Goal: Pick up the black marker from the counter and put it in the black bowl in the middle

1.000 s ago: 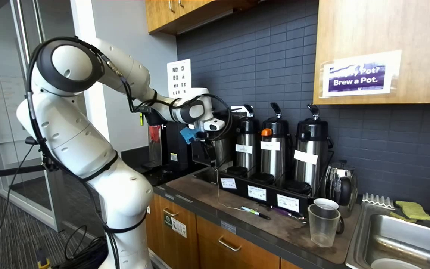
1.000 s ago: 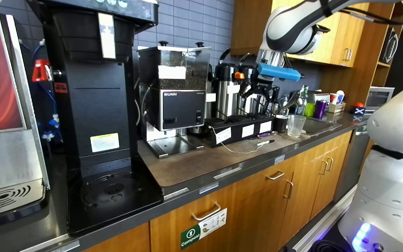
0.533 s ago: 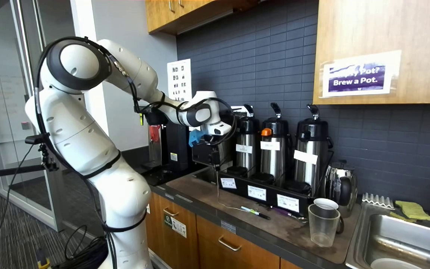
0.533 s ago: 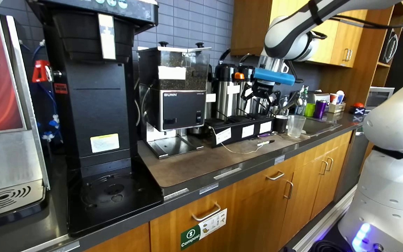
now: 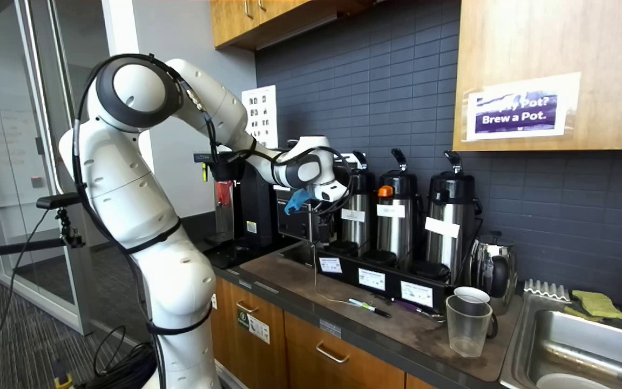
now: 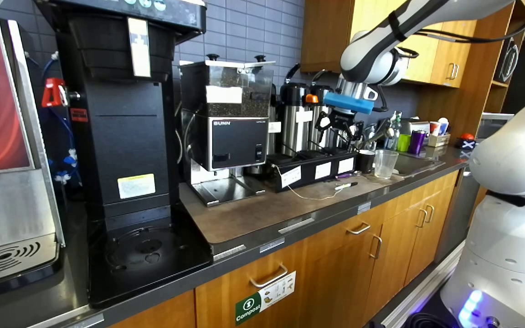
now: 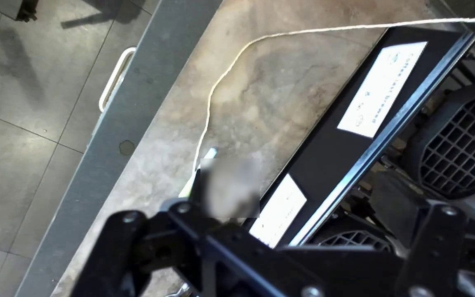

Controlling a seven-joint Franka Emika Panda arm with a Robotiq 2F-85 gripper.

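The marker [image 5: 370, 308], with a white and green barrel and a black end, lies on the brown mat of the counter [image 5: 354, 333]. It also shows in an exterior view [image 6: 345, 186], and in the wrist view [image 7: 210, 153], partly covered by my gripper parts. A thin string is tied to it. Three black bowl-like cups sit in a black rack before the flasks; the middle one [image 5: 379, 257] shows in an exterior view. My gripper [image 6: 337, 136] hangs above the counter, open and empty, fingers spread and pointing down. It is seen edge-on in an exterior view [image 5: 324, 232].
The black rack [image 5: 381, 281] with labels runs along the counter, with steel flasks [image 5: 390, 232] behind. The coffee grinder [image 6: 226, 118] stands at its end. A purple pen [image 5: 411, 306], a clear cup [image 5: 467, 327] and the sink [image 5: 586, 346] lie past the marker.
The arm has reached forward. My gripper has moved right and down in an exterior view, and down and slightly left in an exterior view. The marker and rack have not moved.
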